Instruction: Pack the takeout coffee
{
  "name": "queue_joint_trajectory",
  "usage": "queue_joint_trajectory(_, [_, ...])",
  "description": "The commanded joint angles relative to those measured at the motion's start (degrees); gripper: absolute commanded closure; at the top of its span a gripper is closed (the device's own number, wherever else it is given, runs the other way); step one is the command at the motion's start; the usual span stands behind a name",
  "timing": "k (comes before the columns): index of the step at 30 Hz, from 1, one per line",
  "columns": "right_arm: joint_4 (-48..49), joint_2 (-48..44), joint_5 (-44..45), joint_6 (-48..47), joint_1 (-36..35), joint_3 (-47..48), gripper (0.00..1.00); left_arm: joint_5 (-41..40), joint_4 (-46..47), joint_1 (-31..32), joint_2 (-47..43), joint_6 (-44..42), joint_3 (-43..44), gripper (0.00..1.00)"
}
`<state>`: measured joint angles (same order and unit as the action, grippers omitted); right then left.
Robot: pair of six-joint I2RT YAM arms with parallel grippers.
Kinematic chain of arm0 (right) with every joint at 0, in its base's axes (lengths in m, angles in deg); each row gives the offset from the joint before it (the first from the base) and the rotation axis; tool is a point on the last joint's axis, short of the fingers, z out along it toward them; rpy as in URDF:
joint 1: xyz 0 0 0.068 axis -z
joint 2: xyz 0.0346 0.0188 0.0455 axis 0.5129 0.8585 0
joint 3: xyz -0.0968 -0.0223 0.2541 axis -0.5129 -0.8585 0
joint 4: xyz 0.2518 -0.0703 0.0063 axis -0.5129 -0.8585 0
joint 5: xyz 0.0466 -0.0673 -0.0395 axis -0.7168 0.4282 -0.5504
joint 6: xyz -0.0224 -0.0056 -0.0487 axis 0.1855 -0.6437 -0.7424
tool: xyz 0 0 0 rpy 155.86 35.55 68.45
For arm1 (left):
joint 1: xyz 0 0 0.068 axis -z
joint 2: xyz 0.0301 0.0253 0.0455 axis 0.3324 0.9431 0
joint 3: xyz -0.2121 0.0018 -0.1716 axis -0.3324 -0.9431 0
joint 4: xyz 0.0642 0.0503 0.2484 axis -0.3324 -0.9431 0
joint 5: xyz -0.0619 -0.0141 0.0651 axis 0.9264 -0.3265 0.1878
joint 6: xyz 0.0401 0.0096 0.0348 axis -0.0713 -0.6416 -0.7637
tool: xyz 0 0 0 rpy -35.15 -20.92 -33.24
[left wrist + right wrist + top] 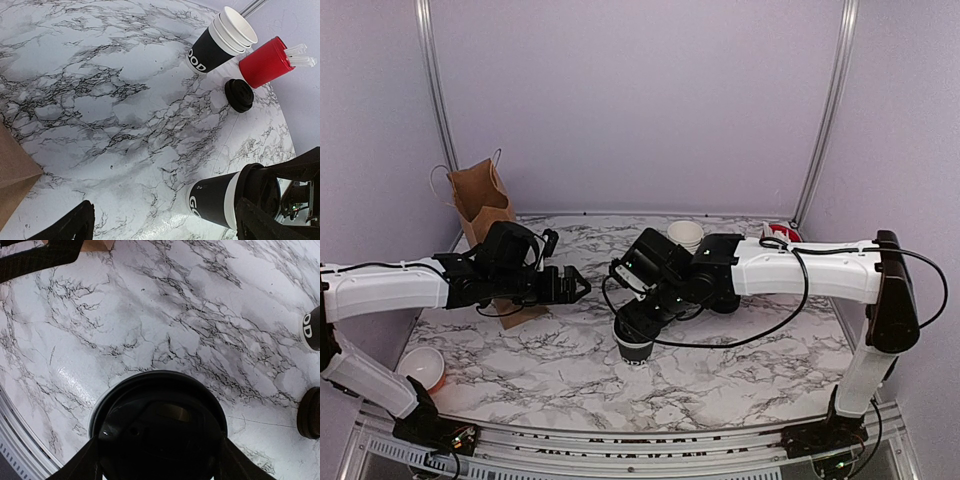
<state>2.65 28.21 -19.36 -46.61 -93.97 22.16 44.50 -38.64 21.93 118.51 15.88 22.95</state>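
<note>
The takeout coffee cup (636,347) stands upright mid-table, black with a white rim. It also shows in the left wrist view (215,202). A round black lid (157,420) sits on top of it. My right gripper (636,322) is straight above the cup and shut on the lid, with one finger (80,465) on each side of it. My left gripper (575,285) is open and empty, hovering left of the cup, in front of the brown paper bag (480,200). In the left wrist view the gripper (165,232) shows only its two dark fingertips.
A stack of white-rimmed nested cups (220,42) and a red cup with white sticks (265,62) stand at the back right. A second black lid (239,95) lies flat near them. Another cup (423,367) stands at the front left corner.
</note>
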Motion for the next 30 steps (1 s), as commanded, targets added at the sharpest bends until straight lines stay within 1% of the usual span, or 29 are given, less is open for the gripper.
queue_joint_trajectory(1, [-0.7, -0.6, 0.4, -0.4, -0.3, 2.6, 0.34, 0.3, 1.0, 0.2, 0.6, -0.8, 0.4, 0.01])
queue_joint_trajectory(10, [-0.8, -1.2, 0.6, -0.5, -0.4, 3.3, 0.34, 0.2, 1.0, 0.2, 0.7, -0.9, 0.5, 0.01])
queue_joint_trajectory(16, [-1.5, -0.1, 0.3, -0.6, -1.5, 3.3, 0.34, 0.2, 0.9, 0.2, 0.6, -1.0, 0.4, 0.01])
queue_joint_trajectory(23, [-3.6, 1.3, 2.8, 0.3, -1.9, 2.8, 0.34, 0.1, 0.8, 0.2, 0.7, -1.0, 0.4, 0.01])
queue_joint_trajectory(30, [-2.6, -0.1, 3.1, 0.0, -1.9, 4.4, 0.34, 0.1, 0.8, 0.2, 0.9, -1.1, 0.7, 0.01])
